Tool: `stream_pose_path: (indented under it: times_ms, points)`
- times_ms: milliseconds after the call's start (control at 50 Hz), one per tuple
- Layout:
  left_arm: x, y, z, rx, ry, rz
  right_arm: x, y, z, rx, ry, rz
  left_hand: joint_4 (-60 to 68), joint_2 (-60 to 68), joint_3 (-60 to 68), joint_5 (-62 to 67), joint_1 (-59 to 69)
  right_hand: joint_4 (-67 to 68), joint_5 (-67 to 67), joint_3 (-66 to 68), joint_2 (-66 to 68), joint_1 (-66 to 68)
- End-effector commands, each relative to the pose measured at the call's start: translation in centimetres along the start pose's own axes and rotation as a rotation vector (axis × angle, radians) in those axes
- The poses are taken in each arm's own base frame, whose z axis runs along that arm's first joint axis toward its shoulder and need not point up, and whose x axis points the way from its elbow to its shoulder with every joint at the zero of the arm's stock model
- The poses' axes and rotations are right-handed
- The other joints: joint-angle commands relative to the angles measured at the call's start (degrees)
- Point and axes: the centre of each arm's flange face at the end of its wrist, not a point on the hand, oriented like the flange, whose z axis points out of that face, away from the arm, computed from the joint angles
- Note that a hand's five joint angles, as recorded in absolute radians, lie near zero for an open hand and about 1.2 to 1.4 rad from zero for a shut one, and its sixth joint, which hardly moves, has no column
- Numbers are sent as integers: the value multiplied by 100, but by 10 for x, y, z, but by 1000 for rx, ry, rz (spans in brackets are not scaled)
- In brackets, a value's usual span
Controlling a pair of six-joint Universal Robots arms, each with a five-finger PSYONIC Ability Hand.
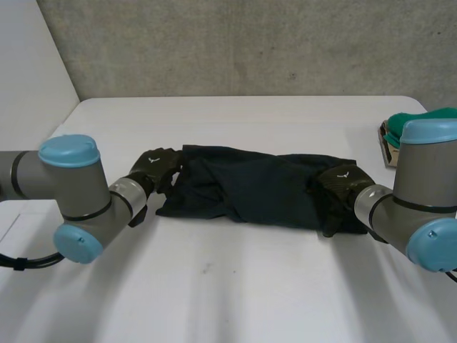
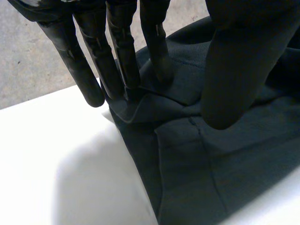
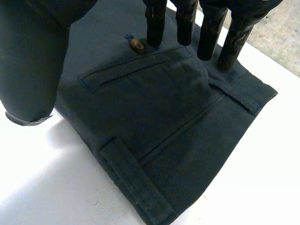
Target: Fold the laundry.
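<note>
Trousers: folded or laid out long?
Laid out long, not folded end to end. The trousers stretch along the table from the left hand to the right hand; waistband flat at the right, leg end rumpled.

A white table [image 1: 235, 286] is covered across its middle by dark trousers [image 1: 250, 189], which are laid out from left to right, rumpled at the left end, with the waistband at the right end. A small box [image 1: 388, 146] is set at the right edge.
</note>
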Motion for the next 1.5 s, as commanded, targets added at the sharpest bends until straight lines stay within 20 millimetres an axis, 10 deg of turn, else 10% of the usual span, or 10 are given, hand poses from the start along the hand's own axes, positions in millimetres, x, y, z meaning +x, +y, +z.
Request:
stream_pose_path:
  times_ms: [20,660,1040,1320,1500]
  points:
    - [2,-3,11,41,6,15,-3,5,0,-4,-1,-8,-46,-66,-81,-44,-145,-293,-343,-175,-200,-112]
    - [25,-3,46,139,65,53,-10,10,-1,-14,-15,-14,189,169,154,191,90,-310,-360,-192,-217,-129]
    - [28,1,59,157,70,62,-10,10,-3,-5,-9,-18,3956,3935,3920,3957,3856,-310,-360,-192,-217,-129]
    - [24,-55,0,156,31,142,-10,8,-4,2,-10,-19,4191,4170,4156,4192,4091,-327,-377,-209,-234,-145]
    - [17,-53,-32,-3,13,291,-9,5,-4,9,-5,-23,4191,4170,4156,4192,4091,-343,-394,-225,-251,-162]
